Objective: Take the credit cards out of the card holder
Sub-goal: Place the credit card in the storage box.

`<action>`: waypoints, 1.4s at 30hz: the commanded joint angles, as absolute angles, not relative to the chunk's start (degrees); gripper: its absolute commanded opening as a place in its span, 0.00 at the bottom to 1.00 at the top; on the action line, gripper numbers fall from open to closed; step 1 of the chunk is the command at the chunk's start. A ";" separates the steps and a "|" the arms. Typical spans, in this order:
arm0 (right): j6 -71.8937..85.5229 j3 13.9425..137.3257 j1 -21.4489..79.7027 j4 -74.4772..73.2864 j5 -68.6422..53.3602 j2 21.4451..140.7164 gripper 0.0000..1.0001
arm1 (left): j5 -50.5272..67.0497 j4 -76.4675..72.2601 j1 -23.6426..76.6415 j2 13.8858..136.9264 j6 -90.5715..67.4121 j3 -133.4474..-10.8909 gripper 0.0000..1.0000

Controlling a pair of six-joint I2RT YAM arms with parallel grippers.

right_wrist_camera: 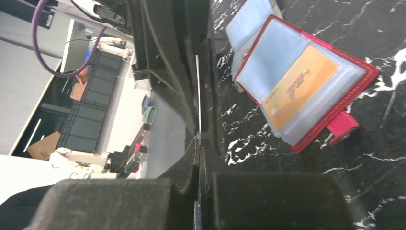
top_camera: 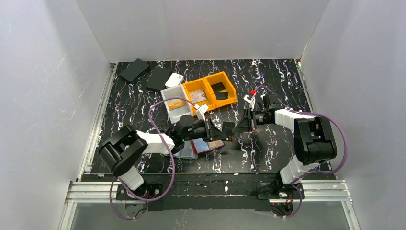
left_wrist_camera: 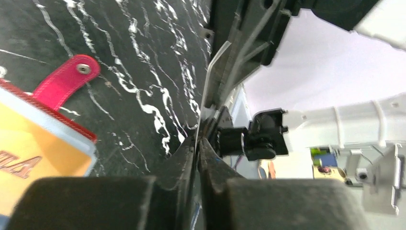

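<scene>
A card [right_wrist_camera: 198, 91] hangs edge-on, its short axis running from the right pincer [right_wrist_camera: 198, 143], clamped on one long edge, to the left pincer [left_wrist_camera: 197, 143], narrowed on the other, above the open holder [top_camera: 207, 146] on the tabletop [top_camera: 268, 153].

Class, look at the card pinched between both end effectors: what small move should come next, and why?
Probably open the right end effector. Both it and the left end effector pinch one card edge-on, and the white bin sits nearer the left arm, which could carry it there.
</scene>
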State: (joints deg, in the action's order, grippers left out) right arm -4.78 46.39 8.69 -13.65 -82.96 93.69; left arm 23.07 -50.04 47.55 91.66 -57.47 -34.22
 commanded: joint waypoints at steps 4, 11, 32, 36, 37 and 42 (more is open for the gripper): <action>-6.23 48.33 8.61 -14.66 -84.62 92.02 0.01 | 26.60 -61.33 47.77 93.72 -59.07 -32.69 0.00; -23.04 54.18 8.61 -33.42 -72.99 90.74 0.56 | 29.56 -53.46 44.69 86.94 -52.36 -29.23 0.00; -89.67 69.21 15.15 -80.57 -70.84 83.99 0.98 | 39.25 38.66 46.97 87.15 1.38 -69.84 0.00; -87.18 67.66 19.05 -79.49 -73.71 84.16 0.95 | 38.50 38.67 49.63 87.67 0.84 -72.25 0.00; -84.66 67.05 19.27 -77.57 -73.82 84.01 0.93 | 38.34 38.67 50.23 87.82 0.75 -72.71 0.00; -63.92 60.22 22.35 -59.17 -72.51 80.45 0.76 | 37.91 37.48 51.80 88.73 -0.40 -74.49 0.00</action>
